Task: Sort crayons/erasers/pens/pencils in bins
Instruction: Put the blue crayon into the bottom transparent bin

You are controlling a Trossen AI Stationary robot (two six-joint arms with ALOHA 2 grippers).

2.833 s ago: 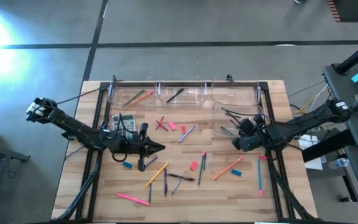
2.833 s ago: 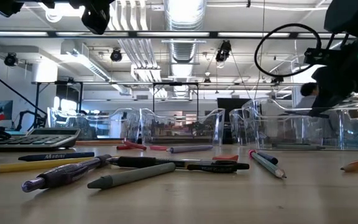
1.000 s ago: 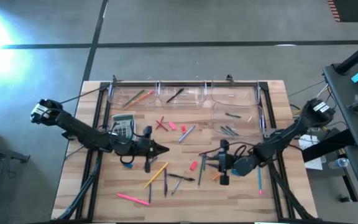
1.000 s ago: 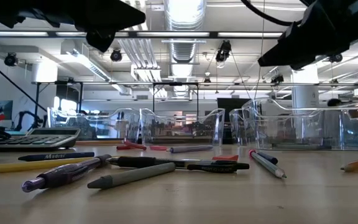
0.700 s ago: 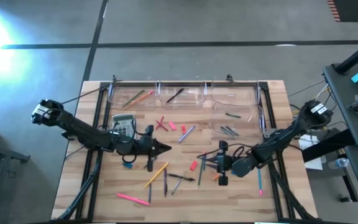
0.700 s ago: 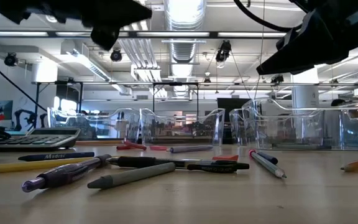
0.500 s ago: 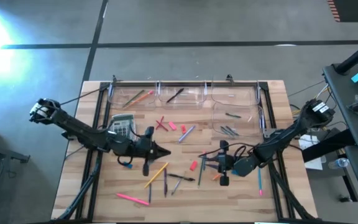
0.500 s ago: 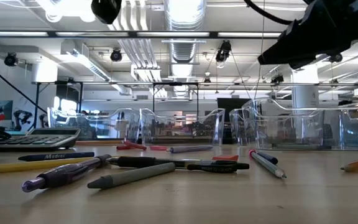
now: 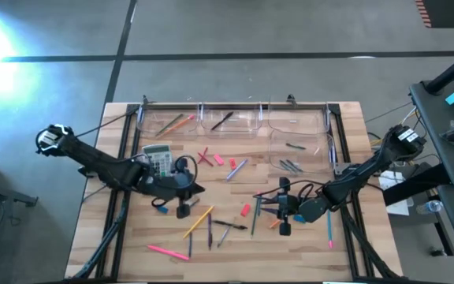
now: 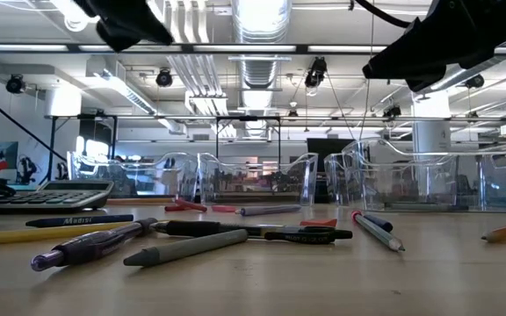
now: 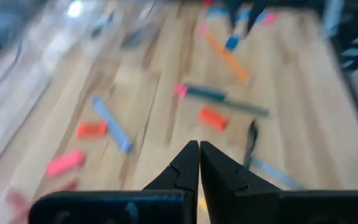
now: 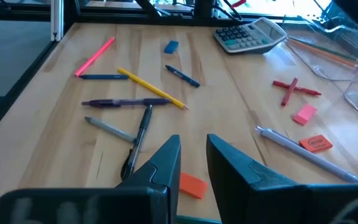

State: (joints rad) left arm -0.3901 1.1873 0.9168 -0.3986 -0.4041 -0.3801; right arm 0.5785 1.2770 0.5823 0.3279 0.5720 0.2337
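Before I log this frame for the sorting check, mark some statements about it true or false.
1. The calculator lies on the table, outside the bins. True.
2. The left gripper has its fingers spread wide. False: they are shut.
3. The right gripper holds a pencil. False: nothing sits between its fingers; an orange eraser lies on the table beyond them.
4. Two red sticks lie crossed on the table. True.
5. Every bin is empty. False: the right bin holds dark pens.
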